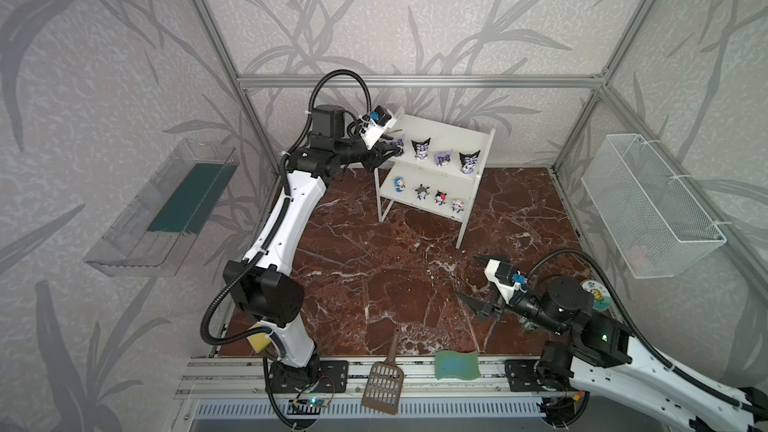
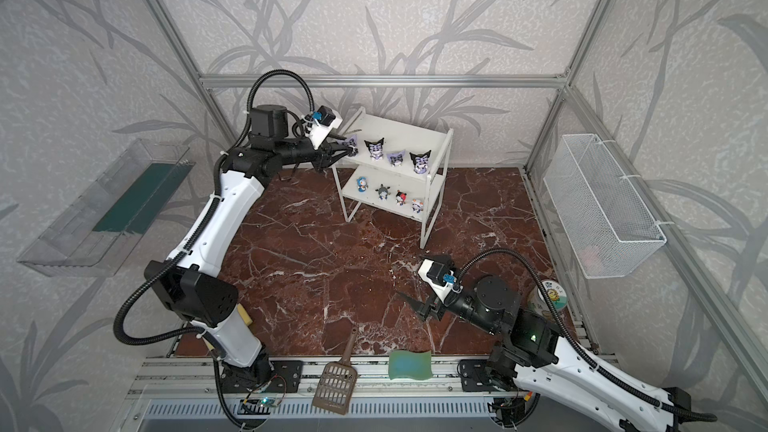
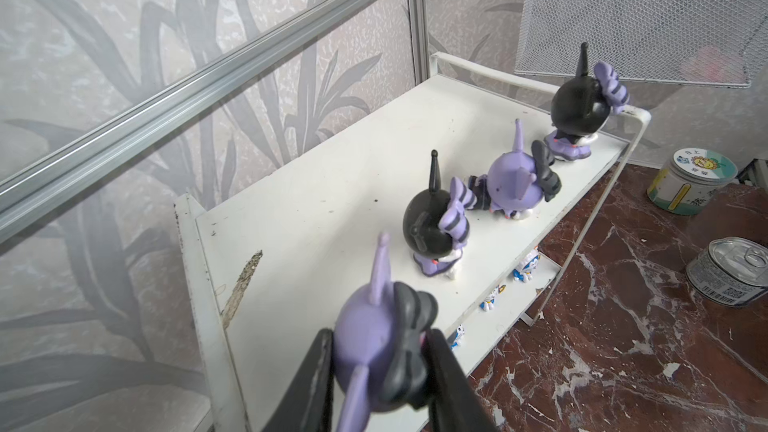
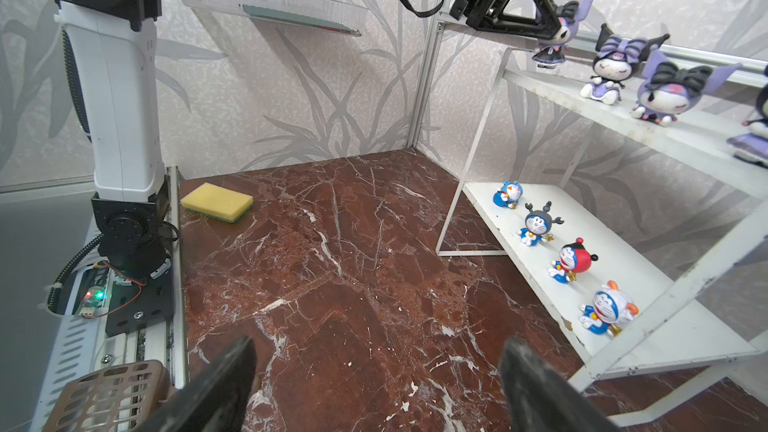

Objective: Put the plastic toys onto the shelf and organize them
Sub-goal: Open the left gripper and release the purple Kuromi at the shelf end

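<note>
Purple toy (image 3: 382, 351) gripped in left end effector (image 3: 442, 334) at shelf (image 3: 316, 184) top

No word reads with certainty. The jar (image 3: 681, 189) on the surface (image 3: 623, 326) carries a round lid label with a sunflower drawing and a few characters (East Asian script, too blurred to make out), with more on its side. The tin (image 3: 725, 274) near it shows a barcode and a square code; its fine print is illegible.
</note>
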`<action>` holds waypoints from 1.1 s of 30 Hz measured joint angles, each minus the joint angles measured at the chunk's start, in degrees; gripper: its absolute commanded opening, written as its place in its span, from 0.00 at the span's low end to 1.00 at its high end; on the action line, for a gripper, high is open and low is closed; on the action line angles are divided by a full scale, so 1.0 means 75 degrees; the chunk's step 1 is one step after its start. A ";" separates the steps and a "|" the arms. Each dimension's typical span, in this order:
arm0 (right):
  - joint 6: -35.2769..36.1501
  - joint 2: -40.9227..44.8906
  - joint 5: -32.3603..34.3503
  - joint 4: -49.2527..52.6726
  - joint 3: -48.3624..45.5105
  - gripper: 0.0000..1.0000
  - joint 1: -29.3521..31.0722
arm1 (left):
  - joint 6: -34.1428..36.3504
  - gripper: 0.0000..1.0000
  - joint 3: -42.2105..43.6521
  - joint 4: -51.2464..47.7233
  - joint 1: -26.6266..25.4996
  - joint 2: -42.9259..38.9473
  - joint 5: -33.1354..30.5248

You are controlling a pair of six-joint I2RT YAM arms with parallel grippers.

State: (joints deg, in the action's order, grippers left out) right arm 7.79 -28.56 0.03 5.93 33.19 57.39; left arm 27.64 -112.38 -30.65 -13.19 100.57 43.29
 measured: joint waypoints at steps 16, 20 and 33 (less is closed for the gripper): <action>0.0085 0.0020 0.0006 0.0087 0.0108 0.91 0.0000 | 0.0055 0.46 -0.0399 -0.0134 0.0012 0.0332 0.0038; 0.0085 0.0070 0.0009 0.0111 0.0108 0.91 0.0000 | 0.0058 0.49 -0.0493 -0.0143 0.0012 0.0382 0.0041; 0.0017 0.0152 0.0350 0.0207 0.0111 0.91 0.0000 | 0.0015 0.99 -0.0685 -0.0143 0.0047 0.0434 0.0061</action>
State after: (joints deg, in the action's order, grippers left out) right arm 7.92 -27.42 2.66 7.49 34.02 57.39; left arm 27.75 -117.51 -31.73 -12.84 103.83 43.75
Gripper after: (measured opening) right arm 0.913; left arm 0.964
